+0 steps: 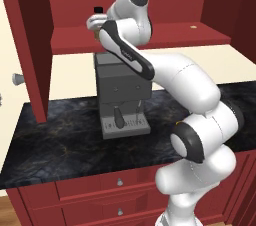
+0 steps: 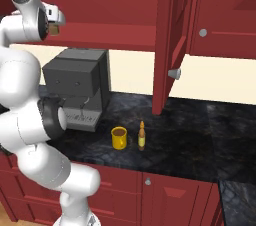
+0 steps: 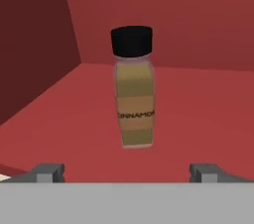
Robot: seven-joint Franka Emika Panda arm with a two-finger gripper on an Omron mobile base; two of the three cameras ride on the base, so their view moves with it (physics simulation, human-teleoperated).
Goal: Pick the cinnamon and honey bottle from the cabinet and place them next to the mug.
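The cinnamon (image 3: 134, 89), a small jar with a black cap and tan label, stands upright on the red shelf of the cabinet (image 1: 175, 35). In the hand view it sits straight ahead of my gripper (image 3: 127, 173), whose fingertips (image 3: 48, 172) stand wide apart and short of the jar. The gripper is open and holds nothing. In the left base view the jar's black cap (image 1: 98, 9) pokes up just behind the hand (image 1: 95, 24). On the dark counter below, the yellow mug (image 2: 119, 138) has the honey bottle (image 2: 142, 136) upright just to its right.
A grey coffee machine (image 2: 77, 87) stands on the counter under the shelf, left of the mug. An open cabinet door (image 2: 170, 40) with a round knob hangs down to the right. Another open door panel (image 1: 32, 45) flanks the shelf's left side. Red drawers (image 1: 120, 182) run below the counter.
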